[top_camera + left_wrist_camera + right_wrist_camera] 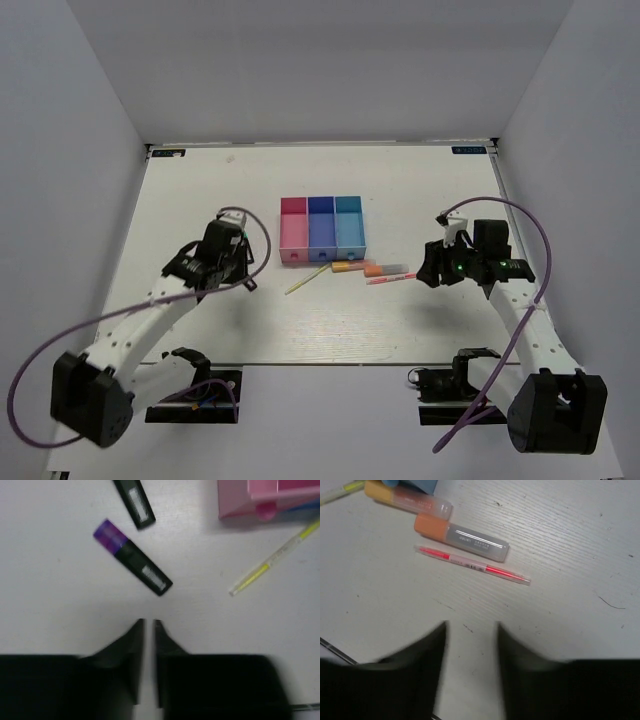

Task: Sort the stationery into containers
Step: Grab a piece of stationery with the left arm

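Left wrist: L gripper (149, 624) jaws all but touching, empty. Right wrist: R gripper (471, 626) part-open, empty; pink pen (472, 565) upper centre.

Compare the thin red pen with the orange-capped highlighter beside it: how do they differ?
The orange-capped highlighter is thick; the thin red pen is far slimmer, and longer. The highlighter has an orange cap on a greyish printed body; the pen has a clear barrel with a red core. Both lie flat on the table, nearly parallel, a narrow gap apart.
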